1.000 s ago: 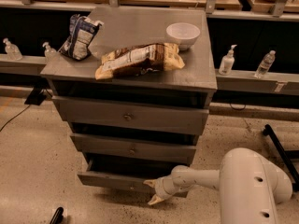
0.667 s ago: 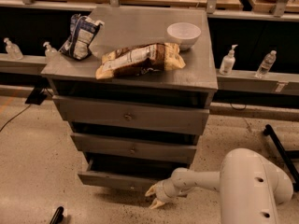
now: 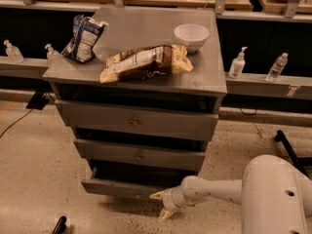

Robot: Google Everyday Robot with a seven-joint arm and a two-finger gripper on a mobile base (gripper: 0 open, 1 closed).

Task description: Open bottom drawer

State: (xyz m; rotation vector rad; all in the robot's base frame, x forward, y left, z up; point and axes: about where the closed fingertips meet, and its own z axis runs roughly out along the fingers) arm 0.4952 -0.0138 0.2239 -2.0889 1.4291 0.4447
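Bottom drawer [image 3: 122,186] sits lowest in the grey chest [image 3: 209,79], at 6 o'clock from the chest's top, and stands partly out of the carcass. A dark slot gapes above its front, and what lies inside cannot be made out. Its long axis runs side to side across the view, dipping a little toward the right, and its front faces 6 o'clock, toward the floor [image 3: 39,169]. Above it, at 12 o'clock, come the middle drawer [image 3: 139,155] and the top drawer [image 3: 134,122], each with a round knob at its centre and a dark gap over it. At far left, two small bottles [image 3: 12,51] stand on a ledge behind the chest. On the chest's top, toward 10 o'clock, a blue and white bag [image 3: 83,38] stands upright. A tan snack bag [image 3: 144,62] lies flat at the middle, its length running side to side. At 2 o'clock from it a white bowl [image 3: 191,35] stands upright just beside it, showing its pale inside and outer wall. The gripper [image 3: 158,206] is low at the right end of the bottom drawer's front, pointing toward 9 o'clock. Its two pale fingers [image 3: 156,195] are spread wide with nothing between them, the upper tip at the front's lower edge. The white arm [image 3: 219,190] runs off toward 3 o'clock. Two more bottles [image 3: 237,63] stand on the ledge at right.
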